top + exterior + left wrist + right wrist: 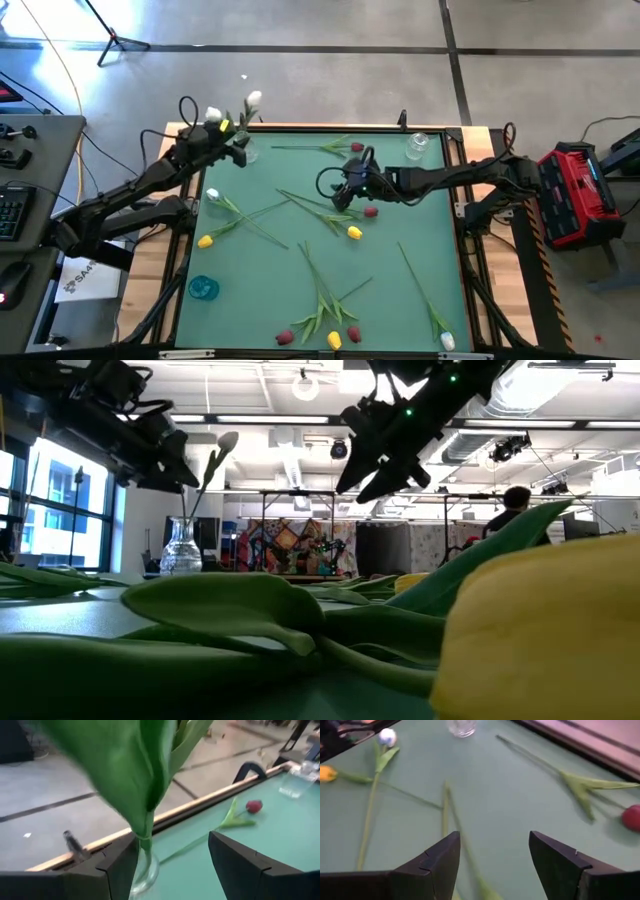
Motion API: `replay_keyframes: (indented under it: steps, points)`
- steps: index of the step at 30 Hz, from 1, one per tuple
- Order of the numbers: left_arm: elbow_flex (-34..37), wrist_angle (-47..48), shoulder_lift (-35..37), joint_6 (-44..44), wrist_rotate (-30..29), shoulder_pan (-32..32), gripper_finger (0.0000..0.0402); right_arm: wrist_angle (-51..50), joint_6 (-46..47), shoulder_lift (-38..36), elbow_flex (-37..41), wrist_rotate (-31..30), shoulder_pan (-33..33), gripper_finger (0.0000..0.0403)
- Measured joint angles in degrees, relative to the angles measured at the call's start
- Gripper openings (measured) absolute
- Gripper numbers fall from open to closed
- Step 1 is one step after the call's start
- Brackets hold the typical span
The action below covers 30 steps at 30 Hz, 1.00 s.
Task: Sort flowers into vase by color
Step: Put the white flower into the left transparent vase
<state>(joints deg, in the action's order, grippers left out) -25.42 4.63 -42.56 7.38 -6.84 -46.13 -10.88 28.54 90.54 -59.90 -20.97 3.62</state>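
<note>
High view: green table point(420, 230) w/ tulips scattered flat on it. Left gripper point(238, 140) at far-left corner, just beside glass vase point(246, 152); two white tulips point(253, 99) standing in that vase, heads up past the table edge. Right gripper point(342, 192) over table centre, above crossed stems, near dark red tulip point(371, 211) and yellow tulip point(354, 233). More flowers lying: white point(212, 195) and yellow point(205, 241) on the left side, red point(357, 148) near far edge, cluster of red and yellow at near edge point(334, 340), white point(447, 342) at near-right corner. Second glass vase point(417, 145) at far right, blue vase point(203, 288) at near left.

Low view: vase point(181, 550) upright w/ stems in it; left gripper point(185, 470) beside the stems, above vase. Right gripper point(385, 475) hanging in air, fingers apart. Big leaves and yellow head point(540, 635) very close to camera. Person point(516, 505) far in the room.

Left wrist view: fingers point(120, 865) spread wide, released; stem and leaves point(145, 785) between them, touching or not – cannot tell. Vase neck point(145, 870) below.

Right wrist view: fingers point(437, 865) spread, holding nothing, above thin stem point(455, 827) on table.
</note>
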Motion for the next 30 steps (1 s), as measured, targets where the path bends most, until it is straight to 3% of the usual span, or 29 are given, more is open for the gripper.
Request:
replay_keyframes:
  steps: [10, 16, 20, 30]
  points:
    - [-8.79, 12.49, 2.22, 1.40, -0.46, 0.02, 0.0229, 0.01, 1.66, 0.00, 0.00, 0.22, -2.63, 0.0224]
    - [-12.08, 16.25, 1.53, 0.50, -4.15, -0.01, 0.0229, -0.02, 2.55, 0.00, 0.00, 0.50, -3.70, 0.0224]
    - [-12.03, 18.06, 1.30, 0.49, -9.86, -1.37, 0.0229, -0.08, 2.55, 0.00, 0.00, 0.57, -5.40, 0.0224]
    - [-14.76, 16.89, 6.42, 0.48, -10.45, -3.95, 0.0229, -11.06, 6.83, 0.02, 0.02, 1.69, -10.06, 0.0224]
